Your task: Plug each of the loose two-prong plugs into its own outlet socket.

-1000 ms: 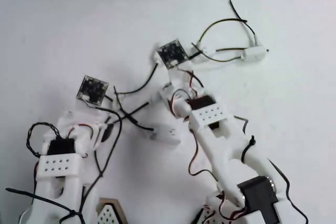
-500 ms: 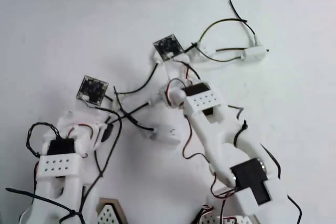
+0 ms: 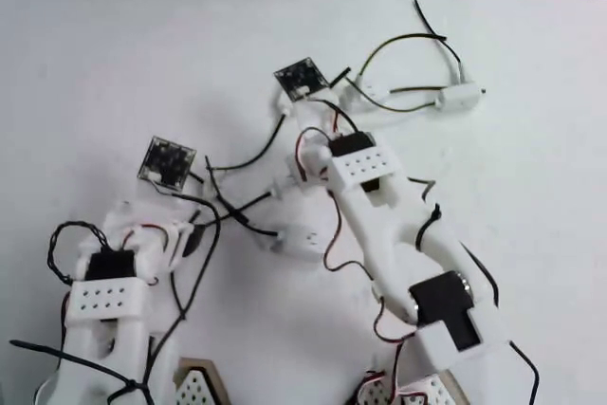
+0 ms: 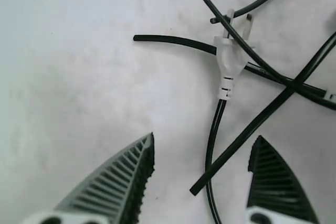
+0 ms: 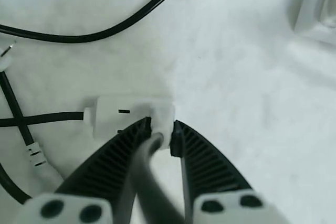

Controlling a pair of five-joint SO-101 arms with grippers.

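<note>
My right gripper [image 5: 161, 127] is shut on the end of a white block [image 5: 121, 114] that lies on the table with a black cord running out of its other end. In the high view this gripper [image 3: 289, 177] sits mid-table, just below its own black square camera board [image 3: 299, 78]. My left gripper [image 4: 202, 177] is open above the table, a short way from a white two-prong plug [image 4: 228, 56] on a black cord, prongs pointing away. In the high view the left gripper [image 3: 185, 232] is near its own black camera board [image 3: 169, 160].
Black cords [image 3: 218, 206] cross between the two arms. Another white block [image 3: 299, 239] lies beside the right arm, and a third [image 3: 460, 97] with looped cord lies at the far right. The table's far left is open white surface.
The right arm has swung left and pushed forward. The camera board on it has moved with it toward the table's far side. The left arm has stayed still.
</note>
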